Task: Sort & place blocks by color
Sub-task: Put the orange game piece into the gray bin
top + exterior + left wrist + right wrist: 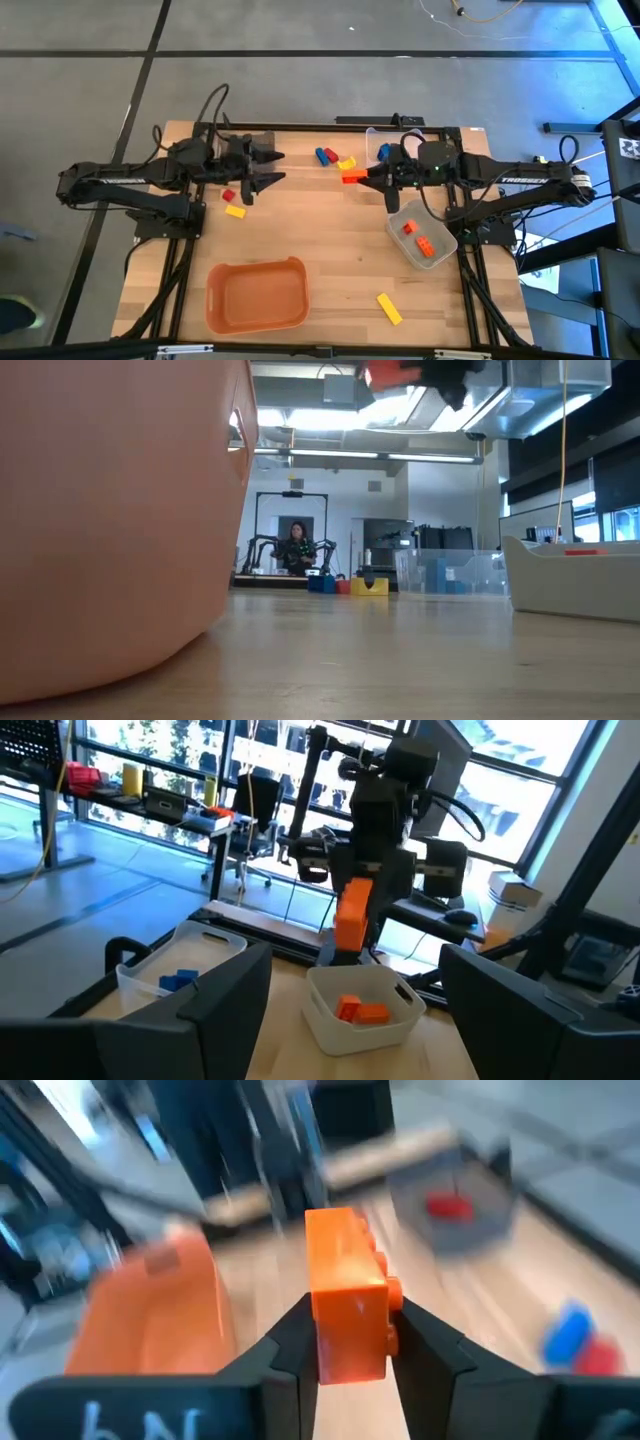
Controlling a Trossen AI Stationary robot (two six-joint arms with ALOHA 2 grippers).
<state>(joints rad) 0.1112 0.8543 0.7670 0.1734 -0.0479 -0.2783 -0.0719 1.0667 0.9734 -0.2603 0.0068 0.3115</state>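
Note:
My right gripper hangs over the table's far middle, shut on an orange block. That block also shows in the left wrist view and at the top of the low view. My left gripper stands open opposite it, at the far left, with nothing between its fingers. Blue, red and yellow blocks lie on the table between the two grippers. A red block and a yellow one lie near the left gripper. Another yellow block lies at the near right. My right gripper pinches the orange block's near end between its two fingers, one on the studded face and one on the face opposite. The fingers come from the table's right, slanting a little down, and lie along the block. The block juts out past the fingertips, lifted clear of the table.
A clear bin at the right holds orange blocks. Another clear bin at the far edge holds a blue block. An orange bin stands at the near left and fills the left of the low view. A person sits far behind.

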